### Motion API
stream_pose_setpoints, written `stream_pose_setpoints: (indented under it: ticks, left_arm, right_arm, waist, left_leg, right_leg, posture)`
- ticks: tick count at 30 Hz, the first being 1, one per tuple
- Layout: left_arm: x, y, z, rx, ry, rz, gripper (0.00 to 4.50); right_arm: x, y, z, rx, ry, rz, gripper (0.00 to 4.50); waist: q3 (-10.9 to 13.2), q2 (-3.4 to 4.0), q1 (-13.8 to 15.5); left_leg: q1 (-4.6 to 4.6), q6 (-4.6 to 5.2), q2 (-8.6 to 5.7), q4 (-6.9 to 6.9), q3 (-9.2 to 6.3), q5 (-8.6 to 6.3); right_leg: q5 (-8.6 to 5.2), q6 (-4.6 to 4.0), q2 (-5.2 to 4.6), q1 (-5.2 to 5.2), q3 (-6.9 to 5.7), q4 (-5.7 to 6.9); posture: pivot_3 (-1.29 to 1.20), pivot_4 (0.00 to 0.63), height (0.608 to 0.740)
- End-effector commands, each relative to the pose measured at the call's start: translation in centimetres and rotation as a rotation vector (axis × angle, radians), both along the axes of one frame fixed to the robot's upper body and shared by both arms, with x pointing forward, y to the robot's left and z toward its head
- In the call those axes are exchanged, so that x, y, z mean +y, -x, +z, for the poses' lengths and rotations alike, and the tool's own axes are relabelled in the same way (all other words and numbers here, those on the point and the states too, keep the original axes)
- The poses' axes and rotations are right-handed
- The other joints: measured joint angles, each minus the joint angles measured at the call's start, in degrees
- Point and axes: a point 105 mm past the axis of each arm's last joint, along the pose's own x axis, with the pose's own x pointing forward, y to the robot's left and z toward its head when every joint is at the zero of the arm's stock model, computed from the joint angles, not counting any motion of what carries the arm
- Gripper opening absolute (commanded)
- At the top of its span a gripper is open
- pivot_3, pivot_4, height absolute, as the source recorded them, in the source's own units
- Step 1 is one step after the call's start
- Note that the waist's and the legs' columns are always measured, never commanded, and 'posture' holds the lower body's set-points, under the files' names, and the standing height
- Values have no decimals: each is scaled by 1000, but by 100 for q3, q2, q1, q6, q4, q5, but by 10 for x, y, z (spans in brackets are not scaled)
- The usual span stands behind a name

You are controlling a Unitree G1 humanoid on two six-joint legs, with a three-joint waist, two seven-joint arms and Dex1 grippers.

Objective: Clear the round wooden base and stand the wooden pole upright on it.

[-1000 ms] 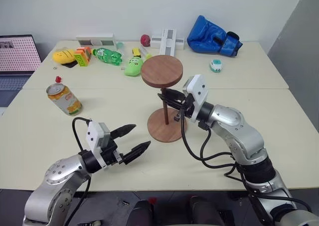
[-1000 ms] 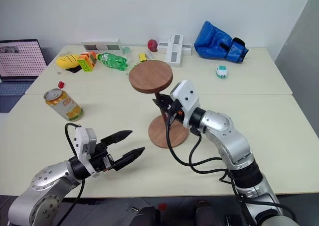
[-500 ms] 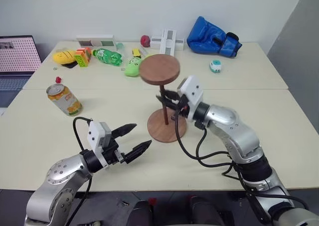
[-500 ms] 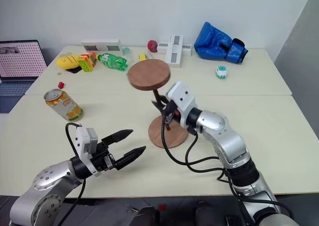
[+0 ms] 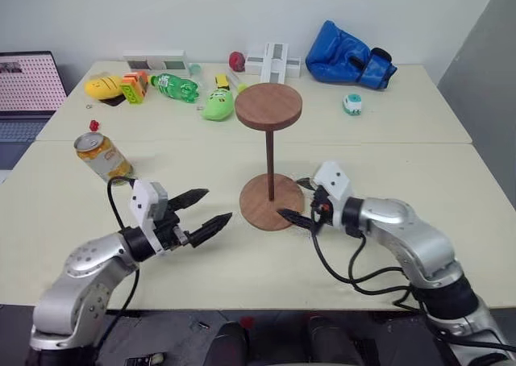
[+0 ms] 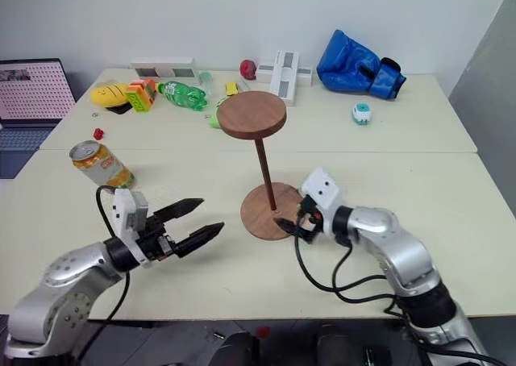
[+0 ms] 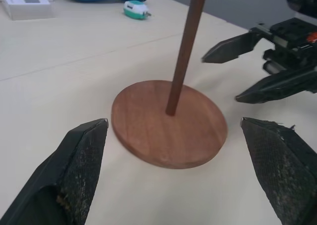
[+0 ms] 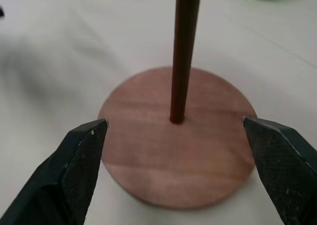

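Now the wooden pole (image 5: 269,164) stands upright on its own, its thin dark rod planted in the centre of the round wooden base (image 5: 272,201) and its fixed disc up at the top, level. A second ago the right gripper (image 5: 300,218) was clamped on the rod partway up, and half a second ago the pole leaned a little with its top disc tilted; since then the gripper has let go, dropped down and drawn back toward the base's right edge, and its two black fingers are spread wide with nothing between them, as the right wrist view confirms with both fingers (image 8: 78,173) flanking the base and clear of the rod. The left gripper (image 5: 209,210) hovers low over the table (image 5: 387,172) just left of the base, fingers apart and empty as before, having shifted only slightly outward. The base sits in the same spot on the near half of the table. The tin can to its left and, behind the base, the green bottle (image 5: 172,87), blue boxing glove (image 5: 347,56) and the other clutter along the far edge lie where they were.
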Motion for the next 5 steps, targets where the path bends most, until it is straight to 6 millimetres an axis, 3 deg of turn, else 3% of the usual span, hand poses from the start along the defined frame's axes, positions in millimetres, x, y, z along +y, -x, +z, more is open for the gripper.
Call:
stream_pose_setpoints:
  ticks: [1,5]
  left_arm:
    - [35,-24,25,14,-152,14,4500]
    - [56,-38,35,-1,-259,46,4500]
  right_arm:
    - [-39,9,21,-38,27,-19,4462]
    - [-55,17,28,-22,36,-20,4462]
  waist:
    - [14,-10,20]
    - [50,-17,38]
  left_leg:
    - [0,0,1,1,-5,0]
    - [-3,0,-1,-8,-8,0]
  right_leg:
    - [0,0,5,1,-7,4]
    - [0,0,5,2,-12,-13]
  posture:
    - [0,150,740]
    - [0,150,740]
